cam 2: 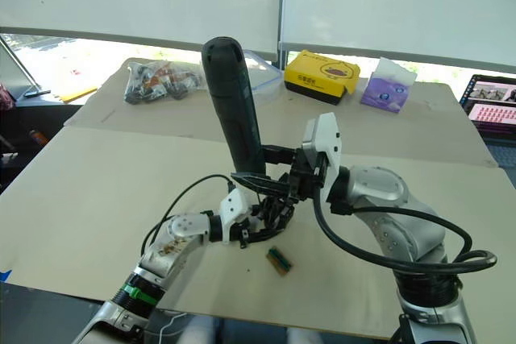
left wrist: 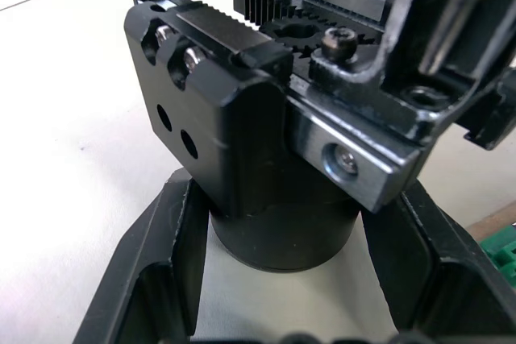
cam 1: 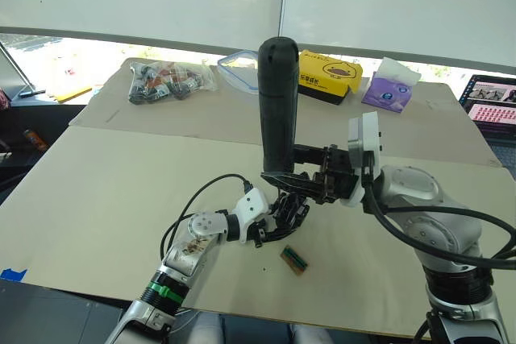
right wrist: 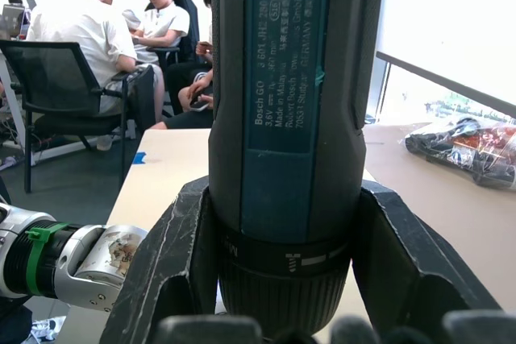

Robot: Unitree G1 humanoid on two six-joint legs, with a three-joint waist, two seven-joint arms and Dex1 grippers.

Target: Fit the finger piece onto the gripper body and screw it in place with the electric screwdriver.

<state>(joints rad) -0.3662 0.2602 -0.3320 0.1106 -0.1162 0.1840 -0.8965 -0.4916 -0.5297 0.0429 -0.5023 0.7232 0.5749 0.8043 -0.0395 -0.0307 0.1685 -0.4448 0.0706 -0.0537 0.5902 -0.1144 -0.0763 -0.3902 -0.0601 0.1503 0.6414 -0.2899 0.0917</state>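
- Electric screwdriver (cam 1: 278,106): held upright over the near middle of the table (cam 1: 105,191), bit end down, just above the gripper body (cam 1: 284,213); the bit tip itself is hidden among the linkages.
- Right gripper (right wrist: 286,279): fingers clamped on either side of the screwdriver's lower barrel, both touching it; the right forearm reaches in level from the table's right side, wrist turned so the tool stands nearly vertical with a slight lean.
- Left gripper (left wrist: 282,279): fingers spread moderately and pressed against the round base of the gripper body, one each side, bracing it on the table; the left arm lies low, coming up from the near edge.
- Gripper body, left wrist view: geared rack and several screw heads (left wrist: 339,38) visible on top; the finger piece cannot be told apart from the other black parts.
- Step in hand, as judged: driving a screw; do it well by keeping the bit square to the screw head, pressing straight down, and holding the base firm so it does not twist.
- Small green-brown block (cam 1: 293,260): lies near the table's front edge, just beside the body, apart from it.
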